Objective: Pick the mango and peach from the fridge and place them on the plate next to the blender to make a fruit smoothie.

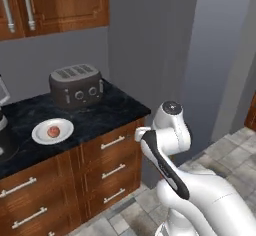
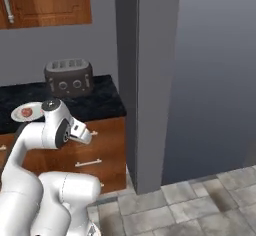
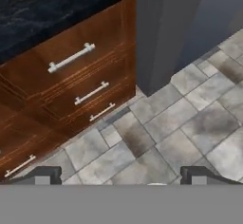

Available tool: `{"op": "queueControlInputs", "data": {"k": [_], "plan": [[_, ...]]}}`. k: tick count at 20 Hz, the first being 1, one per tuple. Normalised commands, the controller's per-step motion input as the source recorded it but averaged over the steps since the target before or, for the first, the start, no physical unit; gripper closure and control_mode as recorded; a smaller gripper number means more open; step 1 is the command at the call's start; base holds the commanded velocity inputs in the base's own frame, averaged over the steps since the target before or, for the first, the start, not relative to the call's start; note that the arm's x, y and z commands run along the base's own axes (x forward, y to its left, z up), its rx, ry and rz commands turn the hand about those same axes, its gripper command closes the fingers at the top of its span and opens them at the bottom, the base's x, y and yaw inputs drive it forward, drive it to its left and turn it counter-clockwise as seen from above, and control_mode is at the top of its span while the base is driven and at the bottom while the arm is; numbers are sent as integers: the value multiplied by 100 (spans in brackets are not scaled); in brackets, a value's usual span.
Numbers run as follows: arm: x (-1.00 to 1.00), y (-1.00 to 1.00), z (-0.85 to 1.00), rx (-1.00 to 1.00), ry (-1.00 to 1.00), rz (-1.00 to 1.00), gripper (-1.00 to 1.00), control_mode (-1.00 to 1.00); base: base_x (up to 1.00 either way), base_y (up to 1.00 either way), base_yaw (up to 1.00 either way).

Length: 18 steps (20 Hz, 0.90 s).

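Already the peach (image 1: 53, 130) sits on the plate (image 1: 43, 137), the round reddish fruit resting near the middle of the white dish on the dark stone counter (image 1: 107, 110). The plate lies in front of the toaster (image 1: 76, 85) and just beside the blender (image 1: 4, 125), whose black base and grey jar show at the left edge of the left base view — so one fruit of the two is, by my reading, delivered.

The gripper (image 3: 122, 179) holds nothing. In the hand view its two dark fingertips (image 3: 42, 175) stand wide apart with only the tiled floor (image 3: 199, 123) between them, spread for the next pick. The arm is folded close to the base with the hand pointing down at the tiles, beside the wooden drawers (image 3: 78, 83) — a compact carriage that suits driving, I judge, rather than reaching.

The tall grey pillar (image 2: 150, 80) rises just right of the counter's end. The fridge is not in view from here, and I cannot see inside it. The mango is not on the plate, so fetching it is most likely the step in hand.
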Motion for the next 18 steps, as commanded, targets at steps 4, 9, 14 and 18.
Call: {"op": "queueControlInputs", "data": {"k": [4,9,14,18], "plan": [[0,0,0,0,0,0,-100,100,-1,-18,-78],[0,0,0,0,0,0,-100,100,54,-35,-65],[0,0,0,0,0,0,-100,100,73,-11,-68],[0,0,0,0,0,0,-100,100,84,-3,-67]]}}
